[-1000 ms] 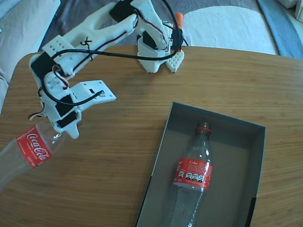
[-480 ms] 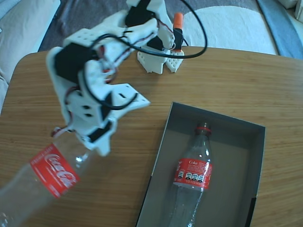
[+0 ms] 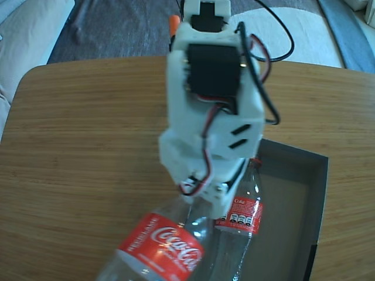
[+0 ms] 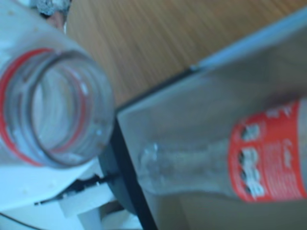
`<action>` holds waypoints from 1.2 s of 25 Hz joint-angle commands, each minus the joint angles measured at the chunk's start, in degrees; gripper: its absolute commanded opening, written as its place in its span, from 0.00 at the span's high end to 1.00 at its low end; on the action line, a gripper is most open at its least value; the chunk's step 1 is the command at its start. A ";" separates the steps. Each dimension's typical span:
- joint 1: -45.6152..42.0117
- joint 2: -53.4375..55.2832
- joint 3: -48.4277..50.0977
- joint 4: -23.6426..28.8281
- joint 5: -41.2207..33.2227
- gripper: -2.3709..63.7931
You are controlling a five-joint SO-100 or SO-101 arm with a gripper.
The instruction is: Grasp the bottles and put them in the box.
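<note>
Looming arm (image 3: 214, 99) over box (image 3: 293, 175), jaws apparently grasping 1 lifted bottle (image 3: 161, 246)

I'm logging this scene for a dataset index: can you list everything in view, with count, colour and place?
held bottle: one, clear with red label, lifted near the fixed view's bottom edge, beside the box's left wall; its open neck with red ring fills the wrist view's left.
bottle in the box: one, clear with red label, lying inside, neck pointing away from the camera.
box: one, dark grey, shallow, on the table's right side.
table: one, light brown wood grain.
rug: grey and cream, beyond the table.
arm: one, white with black motors and cables.
end effector: one, white, shut on the held bottle's neck.
</note>
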 commanded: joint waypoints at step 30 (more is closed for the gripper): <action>-33.84 1.58 7.82 3.78 15.03 0.85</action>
